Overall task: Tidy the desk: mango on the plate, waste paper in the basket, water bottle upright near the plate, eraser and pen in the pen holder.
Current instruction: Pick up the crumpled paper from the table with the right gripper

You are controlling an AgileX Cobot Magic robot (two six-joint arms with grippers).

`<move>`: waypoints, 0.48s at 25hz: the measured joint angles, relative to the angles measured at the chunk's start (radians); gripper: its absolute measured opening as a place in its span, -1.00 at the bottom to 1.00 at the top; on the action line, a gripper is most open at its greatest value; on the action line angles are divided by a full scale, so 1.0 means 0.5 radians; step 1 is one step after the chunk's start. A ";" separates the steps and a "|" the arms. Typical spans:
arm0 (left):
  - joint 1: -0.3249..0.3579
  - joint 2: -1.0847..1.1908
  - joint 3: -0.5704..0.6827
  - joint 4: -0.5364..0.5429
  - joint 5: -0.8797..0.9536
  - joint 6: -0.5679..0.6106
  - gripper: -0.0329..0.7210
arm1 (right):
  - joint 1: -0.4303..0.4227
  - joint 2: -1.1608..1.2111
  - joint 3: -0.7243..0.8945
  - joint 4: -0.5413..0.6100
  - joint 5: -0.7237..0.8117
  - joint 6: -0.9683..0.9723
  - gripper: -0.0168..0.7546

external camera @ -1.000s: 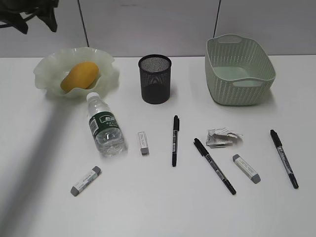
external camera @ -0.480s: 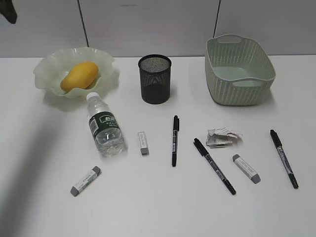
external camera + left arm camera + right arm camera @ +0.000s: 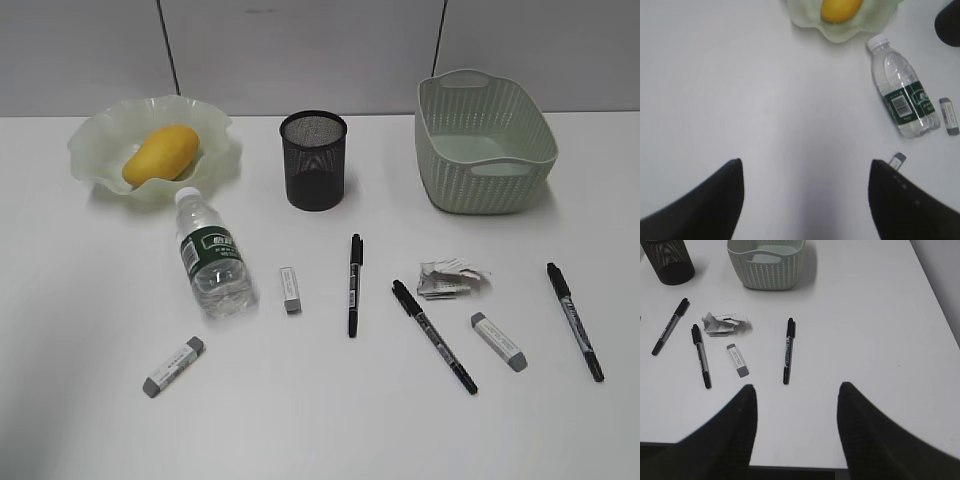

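The yellow mango (image 3: 160, 153) lies in the wavy green plate (image 3: 95, 140). Just in front of it, the water bottle (image 3: 212, 255) lies on its side, cap toward the plate. Three erasers (image 3: 290, 289) (image 3: 174, 366) (image 3: 499, 341) and three black pens (image 3: 354, 284) (image 3: 434, 336) (image 3: 575, 320) lie on the desk. The waste paper (image 3: 453, 279) sits between two pens. The pen holder (image 3: 314, 160) and the basket (image 3: 485, 145) stand at the back. My left gripper (image 3: 805, 170) is open above bare desk, left of the bottle (image 3: 902, 92). My right gripper (image 3: 796, 390) is open and empty, near the desk's front edge.
Neither arm shows in the exterior view. In the right wrist view one pen (image 3: 788, 350) lies just ahead of the fingertips, with an eraser (image 3: 737, 360) and the paper (image 3: 722, 323) to its left. The desk's right edge runs close by.
The left arm's dark shape at the top left has drawn out of the exterior view, and its shadow on the left of the desk has faded. Nothing on the desk moved.
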 joint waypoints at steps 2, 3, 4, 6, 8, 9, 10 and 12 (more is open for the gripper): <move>0.000 -0.255 0.138 -0.002 0.000 0.000 0.62 | 0.000 0.000 0.000 0.000 0.000 0.000 0.12; 0.000 -0.392 0.221 -0.011 0.005 0.000 0.62 | 0.000 0.000 0.000 0.000 0.000 0.000 0.12; 0.000 -0.536 0.276 -0.021 0.003 0.000 0.61 | 0.000 0.000 0.000 0.000 0.000 0.000 0.12; 0.000 -0.827 0.378 -0.059 0.009 0.000 0.61 | 0.000 0.000 0.000 0.000 0.000 0.000 0.12; 0.000 -1.018 0.455 -0.104 0.010 0.000 0.60 | 0.000 0.000 0.000 0.000 0.000 0.000 0.12; 0.000 -1.110 0.487 -0.123 0.012 0.000 0.60 | 0.000 0.000 0.000 0.000 0.000 0.000 0.12; 0.000 -1.183 0.529 -0.155 0.012 0.000 0.59 | 0.000 0.000 0.000 0.000 0.000 0.000 0.12; 0.000 -1.333 0.589 -0.228 0.012 0.000 0.59 | 0.000 0.000 0.000 0.000 0.000 0.000 0.12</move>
